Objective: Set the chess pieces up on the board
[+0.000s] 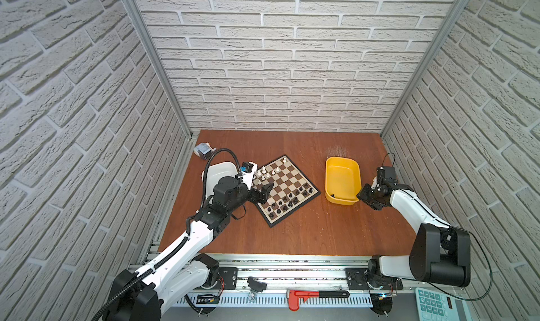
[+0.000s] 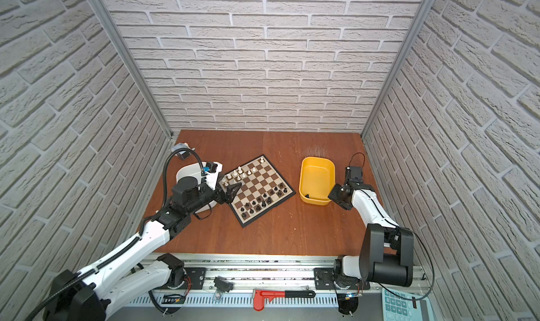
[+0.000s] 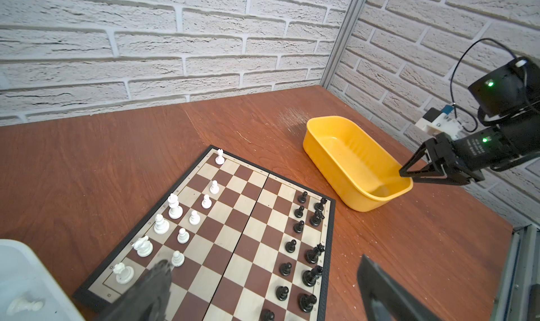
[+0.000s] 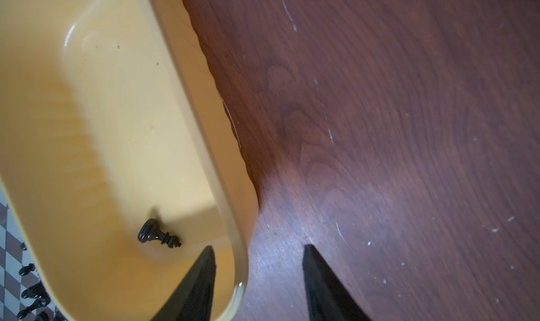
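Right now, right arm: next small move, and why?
Probably close the right end effector on the tub's rim. Its open jaws straddle the rim, one finger inside, one over the table, while the black piece lies on its side on the tub floor just beyond the inner finger.

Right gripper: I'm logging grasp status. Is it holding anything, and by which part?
Nothing is held. The right gripper is open and empty; the black chess piece lies on its side in the yellow tub.
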{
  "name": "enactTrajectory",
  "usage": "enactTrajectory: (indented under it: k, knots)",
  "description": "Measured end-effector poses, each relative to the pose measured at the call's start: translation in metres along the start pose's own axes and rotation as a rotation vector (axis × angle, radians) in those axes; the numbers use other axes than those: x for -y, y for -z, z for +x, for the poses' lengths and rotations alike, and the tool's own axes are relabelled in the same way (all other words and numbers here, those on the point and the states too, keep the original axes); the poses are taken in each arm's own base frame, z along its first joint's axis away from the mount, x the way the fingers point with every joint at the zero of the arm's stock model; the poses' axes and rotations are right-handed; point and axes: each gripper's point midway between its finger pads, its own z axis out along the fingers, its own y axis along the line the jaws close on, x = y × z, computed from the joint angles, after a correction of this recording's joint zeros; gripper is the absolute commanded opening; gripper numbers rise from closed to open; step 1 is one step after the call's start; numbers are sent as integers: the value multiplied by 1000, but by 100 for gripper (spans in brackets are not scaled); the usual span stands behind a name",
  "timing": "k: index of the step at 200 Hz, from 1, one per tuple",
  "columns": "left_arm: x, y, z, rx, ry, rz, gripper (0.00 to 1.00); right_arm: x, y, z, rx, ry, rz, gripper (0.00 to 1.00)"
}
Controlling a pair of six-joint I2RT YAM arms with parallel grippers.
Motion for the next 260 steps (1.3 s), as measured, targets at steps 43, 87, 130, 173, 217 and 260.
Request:
enactTrajectory:
  k: [43, 87, 130, 173, 217, 260]
  knots:
    - [1, 2, -3, 11, -2, 2, 98, 4, -9, -1, -15, -3, 31, 16]
    - [2, 4, -6, 22, -3, 5, 98, 4, -4, -19, 54, 29, 59, 6]
    - [2, 4, -6, 25, -3, 7, 98, -12, 30, -42, 236, 128, 55, 6]
    - [2, 4, -5, 25, 4, 7, 98, -27, 77, -76, 402, 234, 146, 6]
    - [2, 3, -4, 21, 14, 11, 98, -24, 79, -78, 350, 387, 379, 7]
    - [5, 0, -3, 23, 22, 28, 98, -31, 95, -88, 303, 518, 549, 7]
